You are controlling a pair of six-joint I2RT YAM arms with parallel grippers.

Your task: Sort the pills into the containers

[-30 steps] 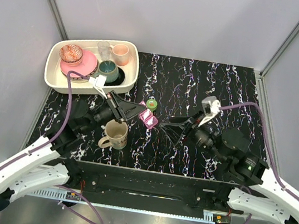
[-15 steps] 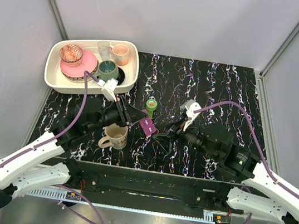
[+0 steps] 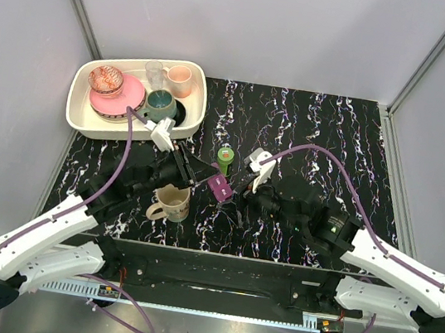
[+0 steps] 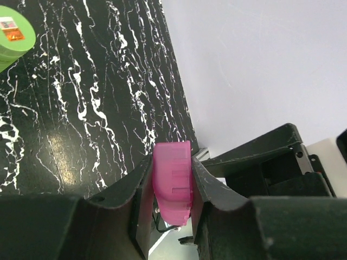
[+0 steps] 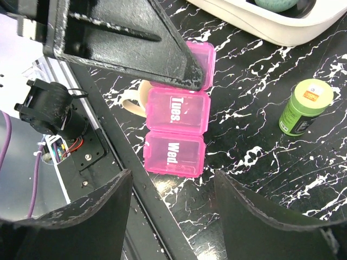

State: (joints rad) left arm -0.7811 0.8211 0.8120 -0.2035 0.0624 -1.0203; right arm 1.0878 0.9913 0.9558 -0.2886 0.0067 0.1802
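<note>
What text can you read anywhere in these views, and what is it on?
"Tues." on one lid of the pill box, right wrist view.
"Wed." on the next lid of the same box.
The third lid's word is hidden.
Bottle: the orange-and-white sticker on the cap and the dark side label are too small to read.
No other text is visible.

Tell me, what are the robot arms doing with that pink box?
The left gripper has its jaws shut on the pink pill box, holding it above the table. The right gripper hovers in front of it, jaws open, touching nothing. The green bottle stands nearby with its cap on.
</note>
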